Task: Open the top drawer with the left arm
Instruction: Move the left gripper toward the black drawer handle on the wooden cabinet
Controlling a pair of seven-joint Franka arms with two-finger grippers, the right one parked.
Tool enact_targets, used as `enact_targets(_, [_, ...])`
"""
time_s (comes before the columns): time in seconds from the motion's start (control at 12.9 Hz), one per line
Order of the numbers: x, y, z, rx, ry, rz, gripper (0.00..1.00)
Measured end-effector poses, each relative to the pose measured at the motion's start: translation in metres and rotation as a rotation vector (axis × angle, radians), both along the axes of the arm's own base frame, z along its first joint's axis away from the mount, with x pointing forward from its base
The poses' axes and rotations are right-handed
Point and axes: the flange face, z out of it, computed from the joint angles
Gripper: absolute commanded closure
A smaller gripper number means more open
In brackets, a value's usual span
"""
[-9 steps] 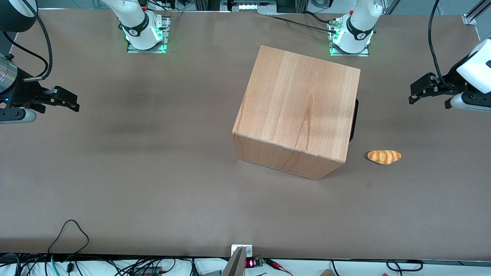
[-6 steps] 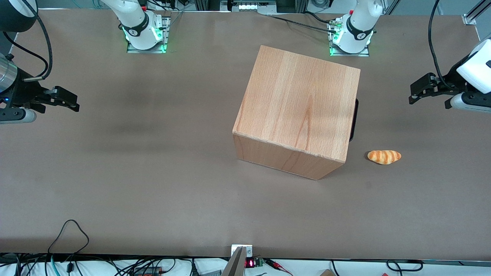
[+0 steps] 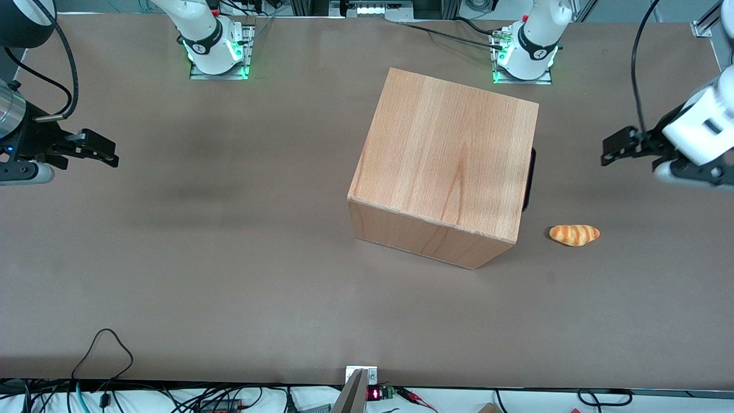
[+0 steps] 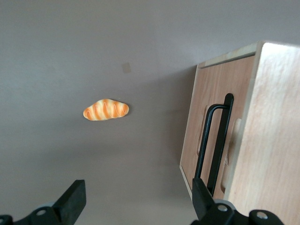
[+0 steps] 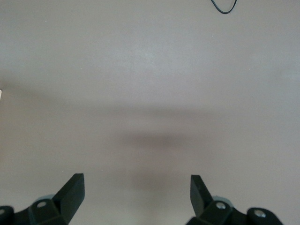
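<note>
Sits shut, the drawer (image 4: 206, 136), in the front face of the cabinet (image 3: 447, 166), which stands on the table (image 3: 229, 258) turned toward the working arm's end. Shows in the front view only as a thin black sliver of handle (image 3: 530, 179) at the cabinet's edge; reads plainly in the wrist view as a long black bar (image 4: 214, 140) standing off a flat wood panel on two posts. Looks rigid: stiff wood, stiff bar, nothing to crush or bend. Probably slides with modest resistance, though the runners are hidden, so hard to say. Likely light for its size, and the cabinet may creep along the table if the pull is not straight out from the front. Best taken at the middle of the bar, one finger on each side of it, so the pull runs true and the box does not rack. Smooth bar, so a firm close is wise before hauling.

Hangs in the air well apart from the cabinet, the left arm (image 3: 699, 129), out in front of the drawer at the working arm's end, forearm slanted down and wrist aimed down at the table. Spread wide and holding nothing, the tool (image 3: 616, 152), fingers (image 4: 72, 199) pointing down at the table. Lies on the table near the cabinet's front, a small bread roll (image 3: 574, 234), nearer the front camera than the tool.
</note>
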Motion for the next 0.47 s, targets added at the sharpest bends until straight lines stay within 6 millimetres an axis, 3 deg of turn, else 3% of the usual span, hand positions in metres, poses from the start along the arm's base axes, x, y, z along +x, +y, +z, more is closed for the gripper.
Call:
enact_targets(0.23, [0.017, -0.016, -0.053, 0.006, 0.088, -0.024, 0.00])
enact_targets(0.47, [0.025, -0.026, -0.085, -0.012, 0.142, -0.033, 0.00])
